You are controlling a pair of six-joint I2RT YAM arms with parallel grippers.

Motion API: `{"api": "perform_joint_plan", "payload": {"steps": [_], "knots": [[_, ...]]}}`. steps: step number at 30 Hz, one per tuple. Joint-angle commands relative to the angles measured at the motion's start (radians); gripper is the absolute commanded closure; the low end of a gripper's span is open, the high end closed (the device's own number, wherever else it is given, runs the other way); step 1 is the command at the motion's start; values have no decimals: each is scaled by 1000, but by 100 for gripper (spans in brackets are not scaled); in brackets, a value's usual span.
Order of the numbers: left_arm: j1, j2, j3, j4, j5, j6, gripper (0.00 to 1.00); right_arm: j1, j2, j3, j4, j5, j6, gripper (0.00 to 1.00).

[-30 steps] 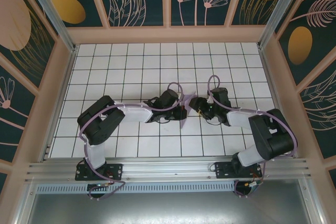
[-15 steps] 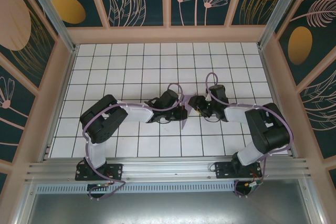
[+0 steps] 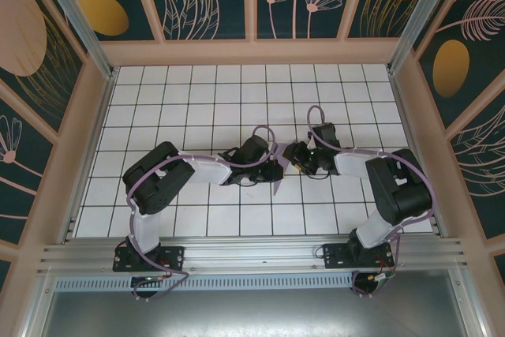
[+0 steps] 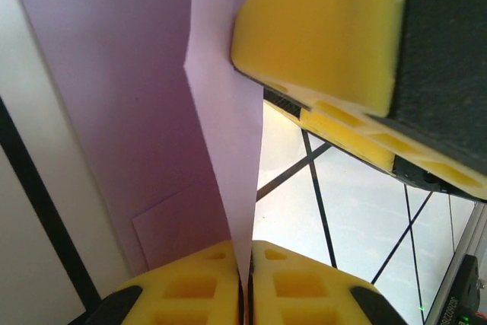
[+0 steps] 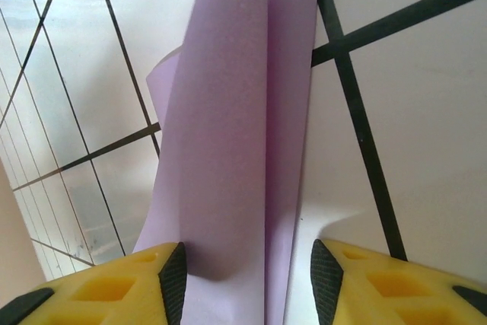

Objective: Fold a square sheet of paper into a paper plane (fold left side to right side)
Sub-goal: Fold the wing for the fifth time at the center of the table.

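The square sheet of paper (image 3: 277, 185) is lavender and partly folded, and it stands up between my two grippers at the middle of the table. My left gripper (image 3: 274, 170) is shut on it: in the left wrist view a thin upright flap of the sheet (image 4: 228, 150) runs down into the seam between the yellow pads (image 4: 198, 287) of the left gripper (image 4: 247, 256). My right gripper (image 3: 292, 155) faces it from the right and is open. In the right wrist view the sheet (image 5: 228, 157), folded into long narrow layers, lies between the two fingers (image 5: 114, 291) of the right gripper (image 5: 247, 268).
The white grid-tiled table (image 3: 197, 100) stretches behind and to both sides. Wooden walls (image 3: 252, 51) enclose it at the back and sides. A metal rail (image 3: 252, 254) runs along the near edge by the arm bases. A finger of the right gripper (image 4: 327, 28) hangs close above the flap.
The right arm has moved left, closer to the paper, and its jaws have narrowed around the folded layers. The left gripper has stayed in place, holding the flap.
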Motion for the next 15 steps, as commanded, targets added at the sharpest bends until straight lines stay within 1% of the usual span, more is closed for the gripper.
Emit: {"api": "perform_joint_plan", "payload": {"steps": [1,7,12,15], "knots": [[15,-3,-34,25,9,-10,84,23,90,2,-19,31,-45,52],[36,-54,-47,34,9,-8,76,25,92,12,-34,36,-54,53],[51,-64,-57,68,34,-20,69,24,97,20,-41,38,-60,53],[53,-56,-54,75,39,-25,68,23,99,24,-41,38,-60,53]]}}
